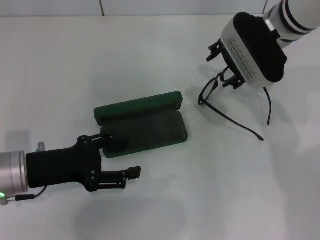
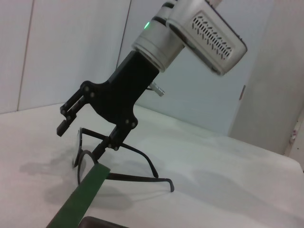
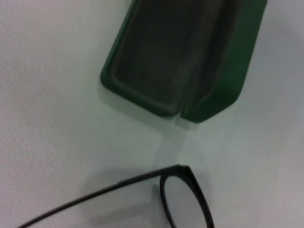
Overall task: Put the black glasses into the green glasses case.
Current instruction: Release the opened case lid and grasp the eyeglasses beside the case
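Observation:
The green glasses case [image 1: 150,131] lies open in the middle of the table, grey lining up and lid [image 1: 140,105] standing along its far side. The black glasses [image 1: 216,93] rest to its right with temple arms unfolded toward the table's right. My right gripper [image 1: 223,66] hovers open over the frame; its nearer finger [image 2: 103,148] is at the frame's top, contact unclear. In the left wrist view the glasses [image 2: 142,178] stand behind the case lid [image 2: 80,202]. My left gripper [image 1: 121,155] is open at the case's near-left corner, one finger over its edge.
The white table [image 1: 210,190] stretches around the case and glasses. A pale wall [image 2: 57,52] rises behind the table's far edge. In the right wrist view the case [image 3: 166,57] lies just beyond one lens rim [image 3: 187,173].

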Tool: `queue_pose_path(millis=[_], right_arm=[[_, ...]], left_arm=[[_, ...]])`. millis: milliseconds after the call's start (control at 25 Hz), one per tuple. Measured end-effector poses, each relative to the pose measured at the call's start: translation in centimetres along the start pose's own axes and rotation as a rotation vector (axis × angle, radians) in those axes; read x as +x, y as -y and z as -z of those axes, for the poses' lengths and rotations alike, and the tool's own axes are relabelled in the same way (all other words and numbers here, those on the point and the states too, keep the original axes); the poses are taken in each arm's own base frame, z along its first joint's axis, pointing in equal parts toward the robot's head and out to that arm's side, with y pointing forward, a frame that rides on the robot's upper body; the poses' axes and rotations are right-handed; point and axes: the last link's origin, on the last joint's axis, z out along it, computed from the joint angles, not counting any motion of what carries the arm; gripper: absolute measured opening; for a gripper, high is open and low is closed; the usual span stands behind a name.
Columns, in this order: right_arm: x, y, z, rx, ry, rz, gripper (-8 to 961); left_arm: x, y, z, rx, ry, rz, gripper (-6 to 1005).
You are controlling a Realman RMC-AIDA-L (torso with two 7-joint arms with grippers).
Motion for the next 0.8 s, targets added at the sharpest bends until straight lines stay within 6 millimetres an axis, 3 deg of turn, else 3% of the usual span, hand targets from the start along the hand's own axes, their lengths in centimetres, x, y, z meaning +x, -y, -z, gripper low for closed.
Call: queue_pose_path(millis=[40,120,560,800], right_arm=[[-0.11,0.07,0.03,-0.001,0.004,0.001,811],[-0.31,0.12,0.00,-0.006,0.009,0.006,663],[-0.13,-0.19,-0.40,-0.013,0.000,0.001,454],[-0.12,-0.18,-0.40,-0.013,-0.001,0.002,248]], left_arm=[[-0.01,0.02,0.01,0.001,0.001,0.000,869],[-0.02,0.03,0.01,0.001,0.002,0.000,869],[0.04,0.07,-0.02,0.000,0.003,-0.001,868],[0.04,0.07,-0.02,0.000,0.003,-0.001,868]])
